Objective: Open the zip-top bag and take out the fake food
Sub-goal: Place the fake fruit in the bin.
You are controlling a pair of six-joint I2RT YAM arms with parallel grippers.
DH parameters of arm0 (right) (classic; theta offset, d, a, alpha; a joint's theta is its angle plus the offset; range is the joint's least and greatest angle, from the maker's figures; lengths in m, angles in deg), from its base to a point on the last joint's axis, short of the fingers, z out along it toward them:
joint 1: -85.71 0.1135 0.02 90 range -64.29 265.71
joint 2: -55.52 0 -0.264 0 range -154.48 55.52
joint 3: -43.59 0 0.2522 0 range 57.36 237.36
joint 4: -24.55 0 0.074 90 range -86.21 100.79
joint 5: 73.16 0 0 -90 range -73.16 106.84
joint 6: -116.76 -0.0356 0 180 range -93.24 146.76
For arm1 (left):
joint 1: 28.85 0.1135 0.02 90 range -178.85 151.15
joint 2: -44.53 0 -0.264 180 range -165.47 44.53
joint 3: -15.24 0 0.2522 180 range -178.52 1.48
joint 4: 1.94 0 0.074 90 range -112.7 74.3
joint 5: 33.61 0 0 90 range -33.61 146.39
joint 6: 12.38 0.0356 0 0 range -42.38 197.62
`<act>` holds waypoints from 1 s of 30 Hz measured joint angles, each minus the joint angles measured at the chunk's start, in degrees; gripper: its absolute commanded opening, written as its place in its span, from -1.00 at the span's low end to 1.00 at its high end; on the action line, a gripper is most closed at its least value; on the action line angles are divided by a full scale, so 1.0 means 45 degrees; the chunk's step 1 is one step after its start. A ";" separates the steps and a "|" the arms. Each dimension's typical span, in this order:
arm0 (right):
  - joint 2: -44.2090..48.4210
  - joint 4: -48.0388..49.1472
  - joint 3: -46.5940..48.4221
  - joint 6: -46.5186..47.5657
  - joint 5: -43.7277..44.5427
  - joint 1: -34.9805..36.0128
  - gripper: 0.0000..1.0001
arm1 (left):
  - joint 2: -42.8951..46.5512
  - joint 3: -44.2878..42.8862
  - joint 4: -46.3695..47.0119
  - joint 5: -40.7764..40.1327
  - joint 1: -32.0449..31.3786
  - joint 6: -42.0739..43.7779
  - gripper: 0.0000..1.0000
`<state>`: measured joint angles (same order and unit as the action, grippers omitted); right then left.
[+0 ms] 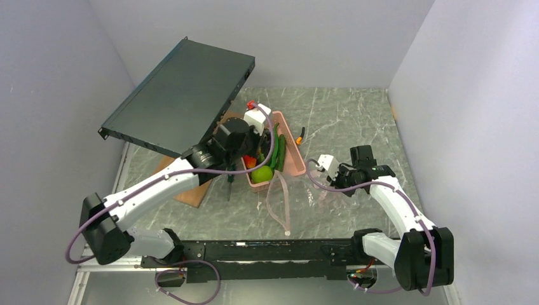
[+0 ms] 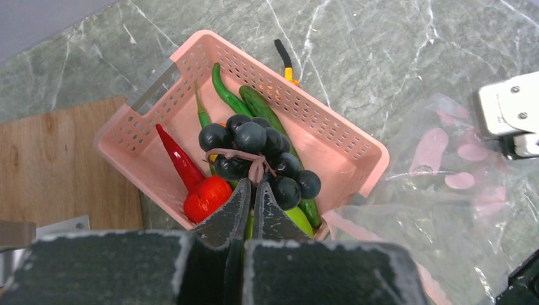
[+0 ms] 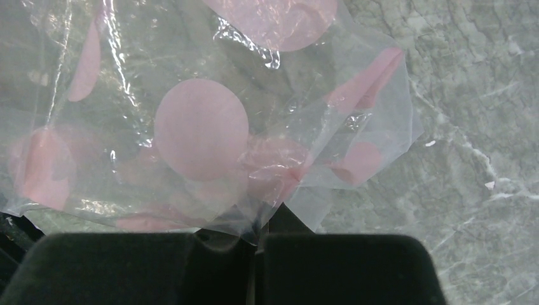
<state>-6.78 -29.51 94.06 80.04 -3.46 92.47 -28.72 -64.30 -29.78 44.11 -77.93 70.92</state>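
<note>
The clear zip-top bag (image 1: 299,197) with pink dots lies crumpled right of the pink basket (image 1: 295,155), its pink zip strip trailing toward me. My right gripper (image 1: 323,178) is shut on a fold of the bag (image 3: 203,127), pinched at the fingertips (image 3: 257,232). My left gripper (image 2: 253,185) is shut on the pinkish stem of the dark grape bunch (image 2: 254,149), held over the basket (image 2: 330,127). In the basket lie a red pepper (image 2: 191,178), long green pods (image 2: 229,95) and a lime-green apple (image 1: 262,173). The bag also shows in the left wrist view (image 2: 445,190).
A large dark flat case (image 1: 181,95) leans at the back left over a wooden board (image 2: 57,165). A small orange-and-black tool (image 2: 284,60) lies right of the basket. A thin dark tool (image 1: 229,184) lies left of the basket. Walls close in on three sides.
</note>
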 measured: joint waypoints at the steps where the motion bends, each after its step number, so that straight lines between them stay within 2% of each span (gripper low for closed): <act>1: 0.0044 0.0000 0.0000 0.0000 0.0024 -0.0049 -1.00 | -0.0272 -0.0155 0.0019 0.0049 0.0087 -0.0005 -1.00; 16: 0.0243 0.0000 0.0005 0.0000 0.0063 -0.0364 -1.00 | -0.3759 -0.2565 -0.0321 0.0767 0.0593 -0.0155 -1.00; 24: 0.0282 0.0000 0.0005 0.0000 0.0068 -0.0442 -1.00 | -0.5251 -0.3929 -0.1370 0.0588 0.0656 -0.0466 -1.00; 25: 0.0282 0.0000 0.0005 0.0000 0.0068 -0.0442 -1.00 | -0.5450 -0.4153 -0.1549 0.0491 0.0656 -0.0495 -0.96; 26: 0.0282 0.0000 0.0005 0.0000 0.0068 -0.0442 -1.00 | -0.5600 -0.4313 -0.1661 0.0432 0.0656 -0.0529 -0.80; 27: 0.0282 0.0000 0.0005 0.0000 0.0068 -0.0447 -1.00 | -0.5809 -0.4493 -0.1807 0.0389 0.0670 -0.0573 -0.41; 28: 0.0282 0.0000 0.0005 0.0000 0.0068 -0.0461 -1.00 | -0.5974 -0.4624 -0.1928 0.0369 0.0699 -0.0631 -0.12; 30: 0.0282 -0.0005 0.0005 0.0000 0.0068 -0.0486 -1.00 | -0.6212 -0.4804 -0.2161 0.0345 0.0733 -0.0685 0.29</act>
<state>-5.52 -29.53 94.09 80.04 -3.15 90.29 -56.68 -85.91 -39.51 45.67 -74.63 67.84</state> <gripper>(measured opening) 0.009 0.380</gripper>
